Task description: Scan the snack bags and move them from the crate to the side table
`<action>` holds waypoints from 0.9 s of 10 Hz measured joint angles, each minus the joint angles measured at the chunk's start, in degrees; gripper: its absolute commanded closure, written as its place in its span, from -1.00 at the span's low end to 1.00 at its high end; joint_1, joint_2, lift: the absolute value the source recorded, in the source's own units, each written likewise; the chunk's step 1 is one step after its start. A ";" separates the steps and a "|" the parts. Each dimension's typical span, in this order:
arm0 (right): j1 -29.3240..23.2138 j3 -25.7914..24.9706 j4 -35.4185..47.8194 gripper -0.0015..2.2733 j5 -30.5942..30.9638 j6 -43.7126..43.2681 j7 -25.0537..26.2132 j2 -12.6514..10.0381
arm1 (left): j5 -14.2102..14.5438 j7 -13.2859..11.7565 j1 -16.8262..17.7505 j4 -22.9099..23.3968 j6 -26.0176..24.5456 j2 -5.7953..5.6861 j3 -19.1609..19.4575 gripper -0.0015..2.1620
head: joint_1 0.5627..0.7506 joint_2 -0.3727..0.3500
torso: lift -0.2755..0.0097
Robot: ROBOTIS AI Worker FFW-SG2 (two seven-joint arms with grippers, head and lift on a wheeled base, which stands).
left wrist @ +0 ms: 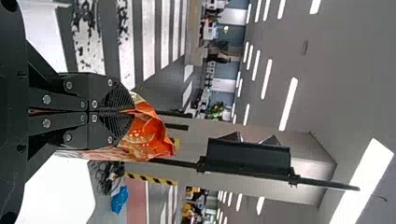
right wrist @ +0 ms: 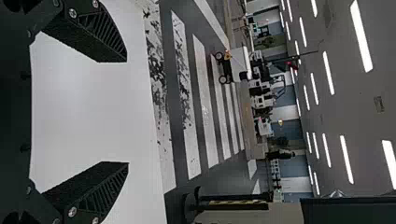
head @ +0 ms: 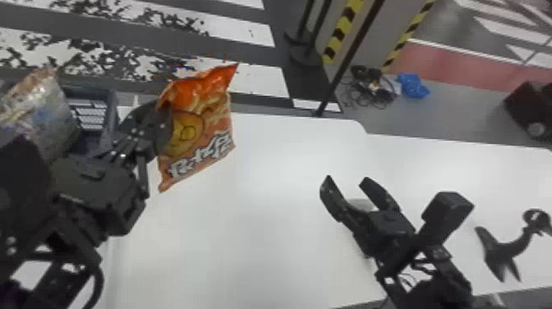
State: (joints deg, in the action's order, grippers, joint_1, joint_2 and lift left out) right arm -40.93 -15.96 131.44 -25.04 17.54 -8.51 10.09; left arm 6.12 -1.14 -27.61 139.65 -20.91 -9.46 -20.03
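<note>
Above white table (head: pixel 263 197): left gripper (head: pixel 162 119), arm extended forward, jaws closed on orange snack bag (head: pixel 217 119), hanging upright beside crate (head: pixel 111 111). Right gripper (head: pixel 349 191): low, forward-pointing, jaws wide.

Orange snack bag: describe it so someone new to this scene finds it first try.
Start at the white table, then the left gripper near the crate. Pinched there is the orange bag with bold white lettering. Its neighbour in the crate is a pale bag with blue patches.

Head view looks down; both wrist views seemingly share the striped floor (head: pixel 242 78).
</note>
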 measured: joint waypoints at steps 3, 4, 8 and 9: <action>0.06 -0.85 -0.15 -0.87 -0.20 0.00 -0.01 0.05 | 11.40 -2.70 3.13 -9.48 2.62 1.37 0.59 0.75 | 0.41 -0.94 | 0.32; 0.04 -1.23 -0.14 -0.88 -0.22 0.00 -0.01 0.11 | 16.49 -4.48 4.57 -13.74 2.76 2.61 1.69 0.75 | 0.41 -0.94 | 0.32; 0.01 -2.27 -0.14 -0.88 -1.13 0.00 -0.01 0.28 | 28.57 -11.14 9.45 -28.34 -3.64 8.21 5.67 0.75 | 0.41 -0.94 | 0.32; 0.37 -2.10 -0.42 -0.88 -1.15 0.00 -0.01 0.28 | 28.97 -11.66 10.40 -30.88 -4.96 9.12 5.28 0.75 | 0.41 -0.94 | 0.32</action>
State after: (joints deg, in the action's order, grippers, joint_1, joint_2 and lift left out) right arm -40.56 -18.06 131.02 -26.19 17.54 -8.53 10.37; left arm 35.09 -12.81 -17.20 108.77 -25.87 -0.34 -14.75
